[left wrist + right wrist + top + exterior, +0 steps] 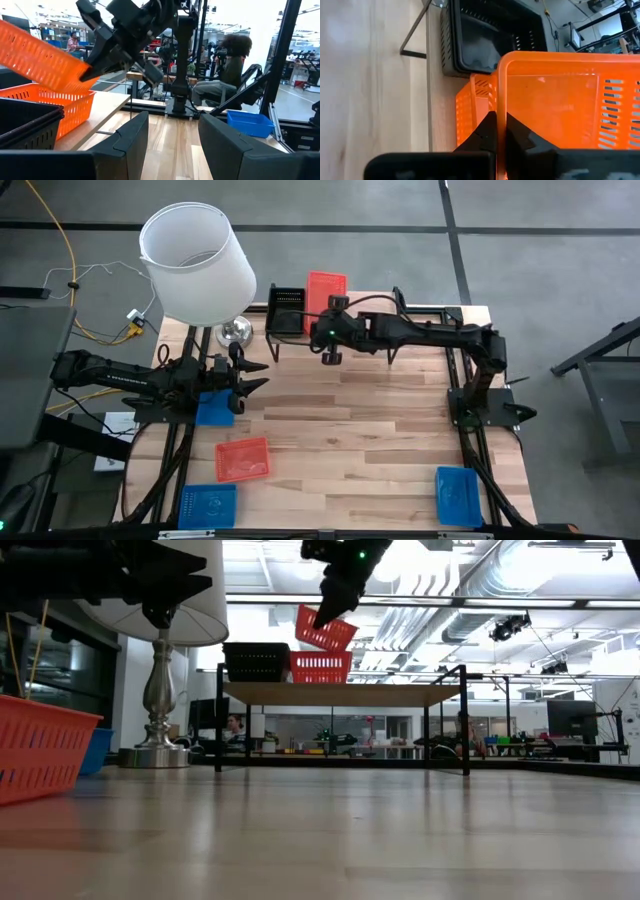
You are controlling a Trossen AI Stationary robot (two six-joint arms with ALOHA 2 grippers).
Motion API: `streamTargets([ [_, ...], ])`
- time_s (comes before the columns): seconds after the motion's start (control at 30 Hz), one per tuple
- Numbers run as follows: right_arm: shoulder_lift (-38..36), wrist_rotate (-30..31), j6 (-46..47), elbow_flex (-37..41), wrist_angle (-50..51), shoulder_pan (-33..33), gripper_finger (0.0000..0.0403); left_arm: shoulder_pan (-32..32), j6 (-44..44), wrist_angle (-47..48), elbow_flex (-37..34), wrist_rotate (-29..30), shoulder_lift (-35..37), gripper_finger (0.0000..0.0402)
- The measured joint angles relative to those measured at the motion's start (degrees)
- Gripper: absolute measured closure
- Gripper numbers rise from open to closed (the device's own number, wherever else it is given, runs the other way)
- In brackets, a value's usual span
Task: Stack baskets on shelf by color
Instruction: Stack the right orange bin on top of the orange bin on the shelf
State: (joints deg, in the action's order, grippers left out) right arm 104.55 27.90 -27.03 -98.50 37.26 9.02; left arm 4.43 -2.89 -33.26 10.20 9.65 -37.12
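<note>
Red-orange basket (pixel 326 628) hangs tilted, pinched by right end effector (pixel 333 612).

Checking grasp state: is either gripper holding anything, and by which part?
Right gripper is shut on a red-orange basket, pinching its rim, tilted above the shelf. Left gripper is open, holding nothing.

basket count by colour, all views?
red baskets: 3
blue baskets: 3
black baskets: 1 visible, possibly a stack
Total: 7
</note>
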Motion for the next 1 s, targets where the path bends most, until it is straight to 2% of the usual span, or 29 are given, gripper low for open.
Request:
streamTargets([
  [1.0, 0.24, -1.43, 2.99, 0.0, 1.97, 0.39, 0.0403, 0.0, 0.03, 0.0, 0.0, -0.04, 0.01, 0.0241],
])
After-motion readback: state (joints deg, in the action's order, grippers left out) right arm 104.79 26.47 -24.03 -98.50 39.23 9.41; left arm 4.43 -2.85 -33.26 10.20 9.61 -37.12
